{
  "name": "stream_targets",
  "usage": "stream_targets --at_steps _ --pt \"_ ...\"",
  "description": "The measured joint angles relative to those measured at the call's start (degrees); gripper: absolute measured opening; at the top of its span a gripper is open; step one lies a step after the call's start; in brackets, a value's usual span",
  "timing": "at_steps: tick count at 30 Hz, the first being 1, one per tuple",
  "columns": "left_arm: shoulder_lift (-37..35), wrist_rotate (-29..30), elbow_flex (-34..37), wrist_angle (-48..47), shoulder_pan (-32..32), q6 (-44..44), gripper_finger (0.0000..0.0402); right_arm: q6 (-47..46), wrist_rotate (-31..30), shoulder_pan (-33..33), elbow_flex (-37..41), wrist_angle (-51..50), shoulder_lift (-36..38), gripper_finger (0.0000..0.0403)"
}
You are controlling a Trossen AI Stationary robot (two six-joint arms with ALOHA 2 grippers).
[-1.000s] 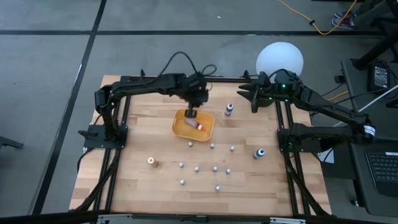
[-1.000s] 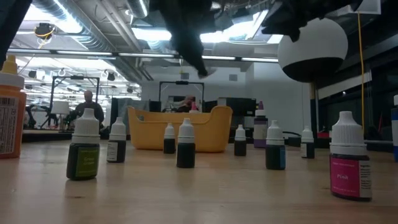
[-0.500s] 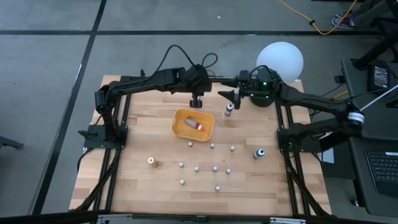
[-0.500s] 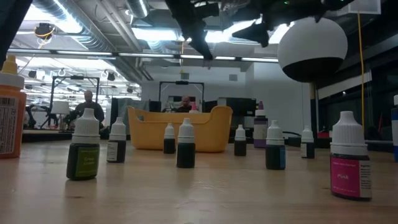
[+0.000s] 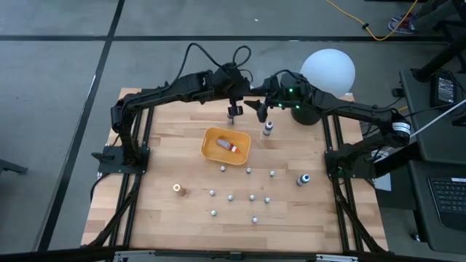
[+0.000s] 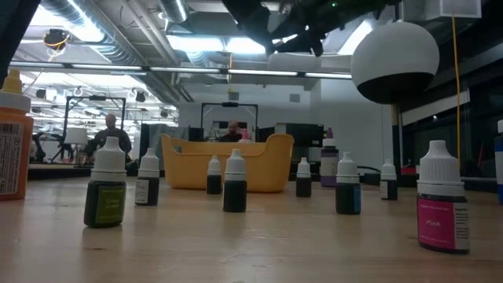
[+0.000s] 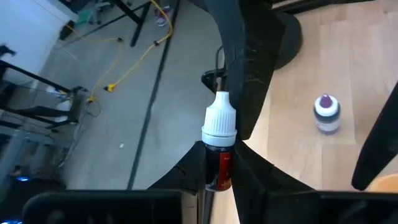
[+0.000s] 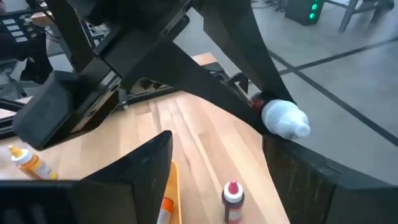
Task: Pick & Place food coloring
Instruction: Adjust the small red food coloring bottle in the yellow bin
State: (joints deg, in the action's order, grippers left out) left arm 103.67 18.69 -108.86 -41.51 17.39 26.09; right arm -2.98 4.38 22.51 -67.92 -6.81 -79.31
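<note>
A small food coloring bottle (image 7: 219,149) with a white cap and a red label is held high over the table's far side by my left gripper (image 5: 234,110), which is shut on it. My right gripper (image 5: 260,109) stands open just to its right, facing it. In the right wrist view the bottle's cap (image 8: 285,119) shows close above one of the right gripper's fingers (image 8: 298,174); I see no touch. The orange tray (image 5: 215,154) holds one lying bottle (image 5: 228,146). A maroon-topped bottle (image 5: 268,128) stands upright right of the tray. My left gripper pinches the bottle's red-labelled body (image 7: 219,171) between its two fingers (image 7: 247,171). The white cap (image 7: 219,121) sticks out past the fingertips. The fingers slant down from the table's left. The bottle is lifted clear, well above the table and tray.
Several small white-capped bottles (image 5: 231,196) stand on the near half of the table, with an orange bottle (image 5: 178,190) at the left and a blue-topped one (image 5: 303,179) at the right. A white globe lamp (image 5: 328,69) stands at the far right corner. People sit in the room behind.
My left gripper has risen from just over the tray, gone toward the table's far edge and tipped up toward level, carrying the bottle clear. My right gripper has travelled from the far right corner toward the table's left, up to the left gripper.
</note>
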Motion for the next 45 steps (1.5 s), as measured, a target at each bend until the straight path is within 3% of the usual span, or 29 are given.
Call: stream_targets --at_steps 9,14,31,37,45 --pt "0.29 0.22 0.68 -1.27 1.62 0.12 0.0048 0.54 -1.02 0.10 -2.73 -4.62 2.71 0.0247" --pt "0.10 -0.22 0.63 -0.31 1.83 0.17 0.0049 1.89 -4.70 0.13 -2.77 -5.56 3.40 0.0247" --pt "0.10 -0.49 0.63 3.89 -0.70 1.70 0.0049 2.50 -4.95 2.08 -2.62 -6.69 2.56 0.0242" --pt "0.09 -0.67 0.63 4.49 -0.90 1.70 0.0048 2.28 -4.31 2.00 -2.62 -7.01 2.56 0.0202" --pt "0.09 -0.70 0.63 4.50 -0.87 2.61 0.0049 1.81 -3.95 1.98 -2.62 -7.47 2.56 0.0118"
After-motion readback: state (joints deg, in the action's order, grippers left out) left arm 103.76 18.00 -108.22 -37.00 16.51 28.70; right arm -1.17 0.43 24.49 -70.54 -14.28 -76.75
